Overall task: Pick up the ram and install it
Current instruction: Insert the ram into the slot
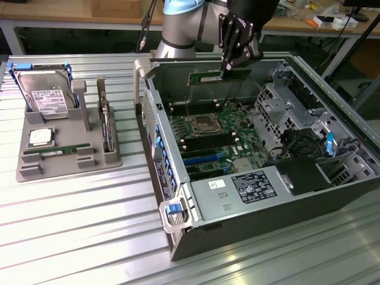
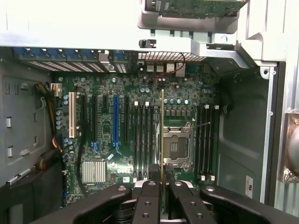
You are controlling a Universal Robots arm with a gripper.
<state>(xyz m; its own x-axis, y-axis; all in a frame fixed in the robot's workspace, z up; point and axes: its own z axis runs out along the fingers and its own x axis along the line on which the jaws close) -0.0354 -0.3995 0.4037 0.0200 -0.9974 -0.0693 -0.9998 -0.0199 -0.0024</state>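
1. The gripper [image 1: 229, 69] is pinching the ram [image 1: 211, 77] near its middle. In the exterior view the green stick juts out from the fingertips to both sides.
2. The ram hangs in the air over the open computer case [image 1: 332, 196], about level with the case's far rim and clear of the motherboard [image 1: 222, 145] below.
3. In the wrist view the ram [image 2: 162, 140] shows edge-on as a thin line clamped between the two black fingers [image 2: 148, 203]. It hangs above the board between a bank of black memory slots [image 2: 144, 140] and the processor socket [image 2: 176, 148].
4. Inside the case, the motherboard lies flat, with a drive cage [image 1: 279, 98] and black cabling toward the exterior view's right.
5. Well apart from the gripper, on the exterior view's left, a grey tray [image 1: 29, 172] sits on the table [image 1: 77, 231].
6. The tray holds a silver hard drive [image 1: 46, 95] leaning at its back, a square processor chip [image 1: 40, 138] lying flat, and a second green stick [image 1: 59, 152] lying in a front groove.
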